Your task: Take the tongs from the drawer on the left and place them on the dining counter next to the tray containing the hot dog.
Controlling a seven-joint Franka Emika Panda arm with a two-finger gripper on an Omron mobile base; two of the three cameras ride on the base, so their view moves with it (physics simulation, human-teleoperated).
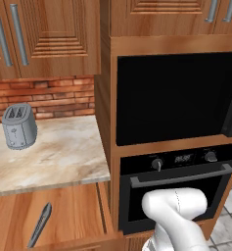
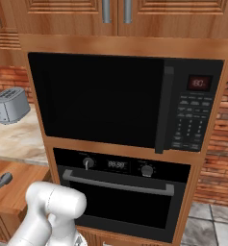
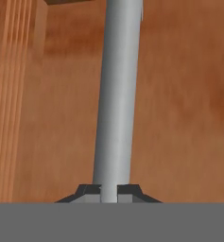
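gripper (image 3: pixel 109 193) clamped on the silver drawer handle (image 3: pixel 117 94), smooth round bar stretched straight ahead of the fingertips, reddish-brown drawer (image 3: pixel 179 104) panel behind, dark grey tongs (image 1: pixel 40 224) inside

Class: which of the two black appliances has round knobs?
The oven, the lower one: two round knobs flank its display. The microwave above it has a keypad instead.
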